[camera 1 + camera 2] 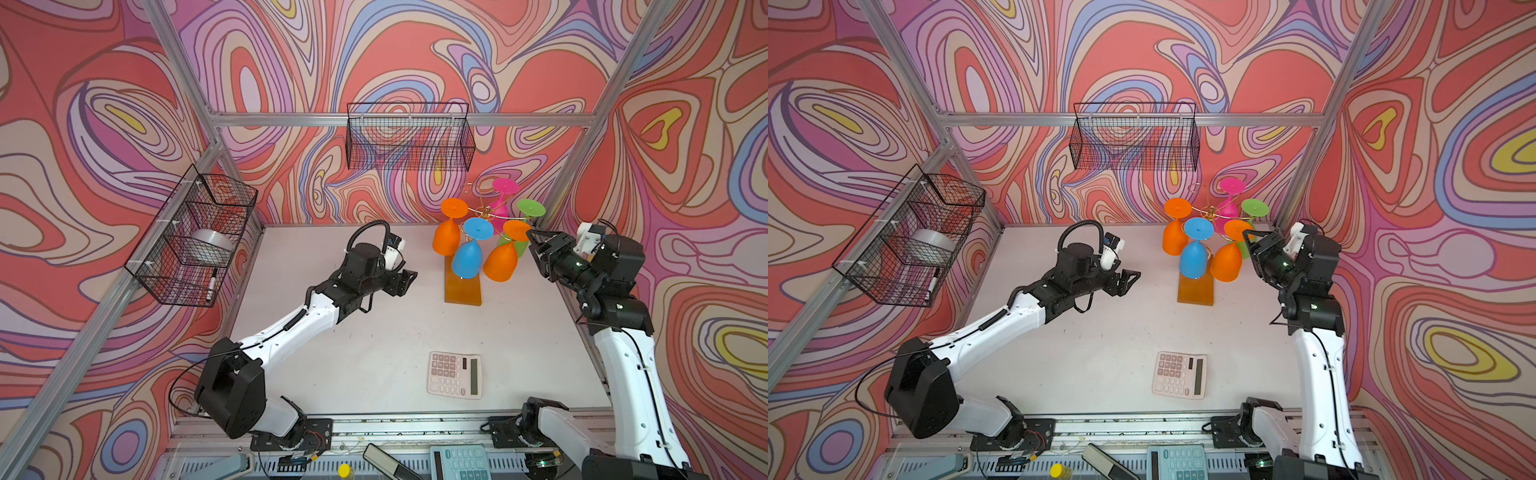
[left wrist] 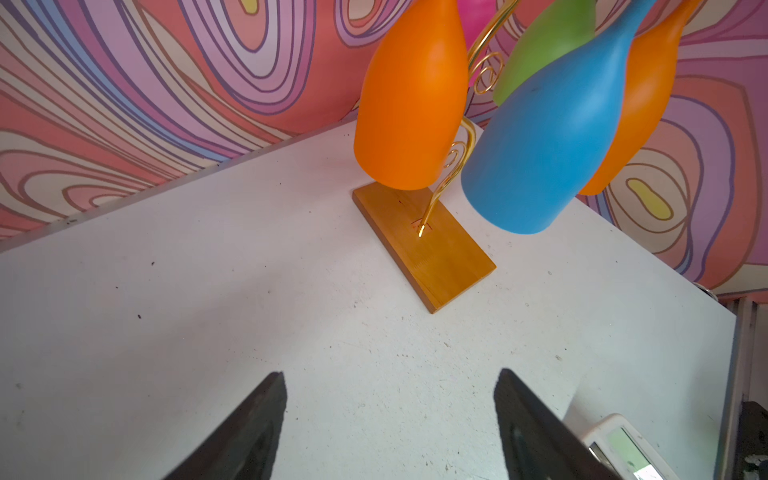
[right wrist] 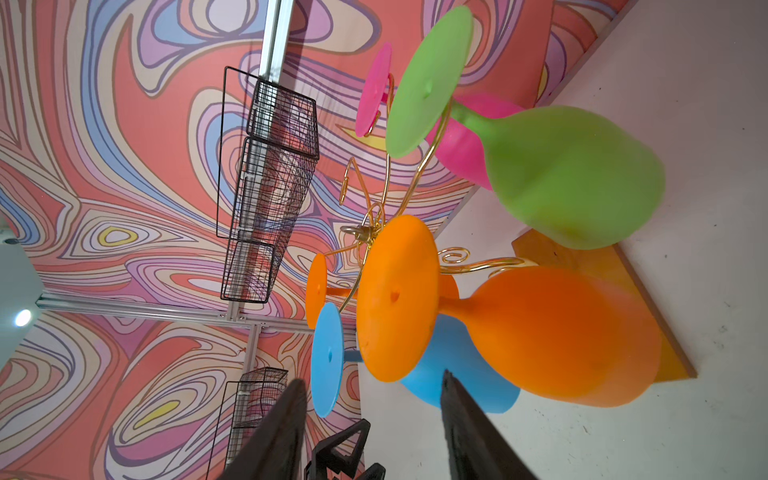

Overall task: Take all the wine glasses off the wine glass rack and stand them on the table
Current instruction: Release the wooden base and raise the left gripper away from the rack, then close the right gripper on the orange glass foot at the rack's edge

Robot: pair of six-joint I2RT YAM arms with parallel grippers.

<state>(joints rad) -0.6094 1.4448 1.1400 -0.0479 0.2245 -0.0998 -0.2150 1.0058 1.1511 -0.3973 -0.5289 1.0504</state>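
Observation:
The wine glass rack (image 1: pixel 484 214), a gold wire tree on an amber base (image 1: pixel 462 286), stands at the back right of the table. Several coloured wine glasses hang from it upside down. The nearest orange wine glass (image 1: pixel 500 262) hangs on the right side, its foot (image 3: pixel 397 297) just ahead of my right gripper (image 3: pixel 372 378). That gripper (image 1: pixel 534 249) is open, and the foot's rim reaches the gap at its fingertips. My left gripper (image 1: pixel 405 282) is open over bare table, left of the rack's base (image 2: pixel 428 253), holding nothing (image 2: pixel 390 372).
Blue (image 1: pixel 467 257), green (image 3: pixel 573 174), pink (image 1: pixel 500 208) and another orange glass (image 1: pixel 446 241) crowd the rack. A calculator (image 1: pixel 455 375) lies near the front of the table. Black wire baskets hang on the back wall (image 1: pixel 409 137) and the left wall (image 1: pixel 195 241).

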